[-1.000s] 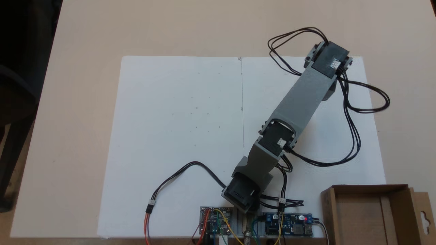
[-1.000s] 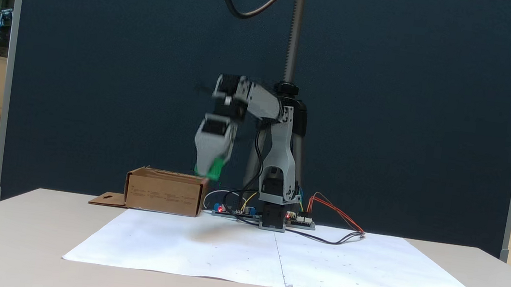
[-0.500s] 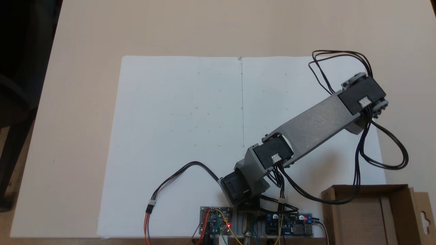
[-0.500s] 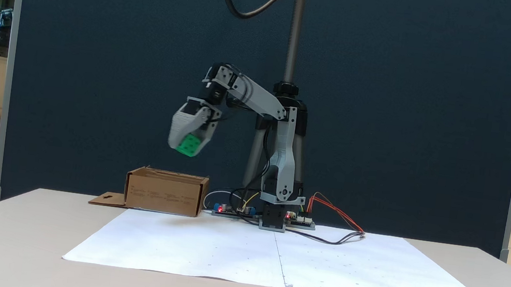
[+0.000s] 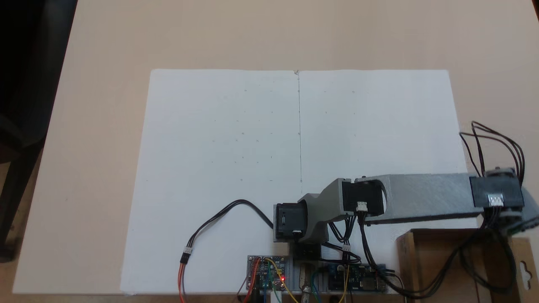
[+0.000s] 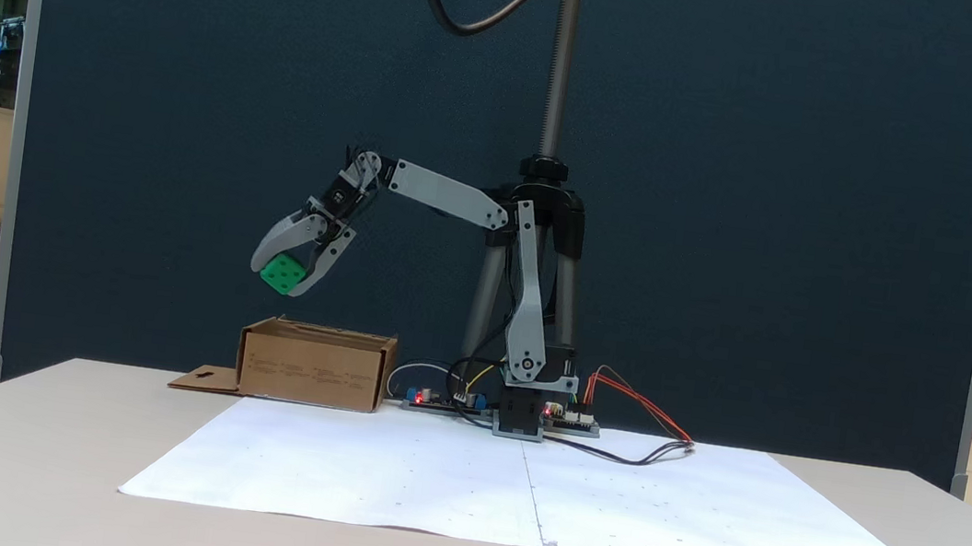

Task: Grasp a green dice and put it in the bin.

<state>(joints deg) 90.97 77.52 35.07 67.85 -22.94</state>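
From the front-facing fixed view, going left to right, the bin (image 6: pixel 315 366) comes first: a low brown cardboard box on the counter (image 6: pixel 36 459), its flap with a cutout lying flat off its left side. I cannot see inside it from here; in the fixed view from above, the part of its floor (image 5: pixel 438 269) that shows is bare cardboard, with black cables draped across it.

Above the bin's left part, well clear of its rim, hangs the end effector (image 6: pixel 281 278), clenched on the green dice (image 6: pixel 282 273). The dice is a bright green cube, tilted so one corner points down and left; it has no long axis, and same-coloured pips dot its face.

To the right, the grey arm (image 6: pixel 445 193) reaches back to its base (image 6: pixel 519 416) at the rear edge of the white paper sheet (image 6: pixel 542 498).
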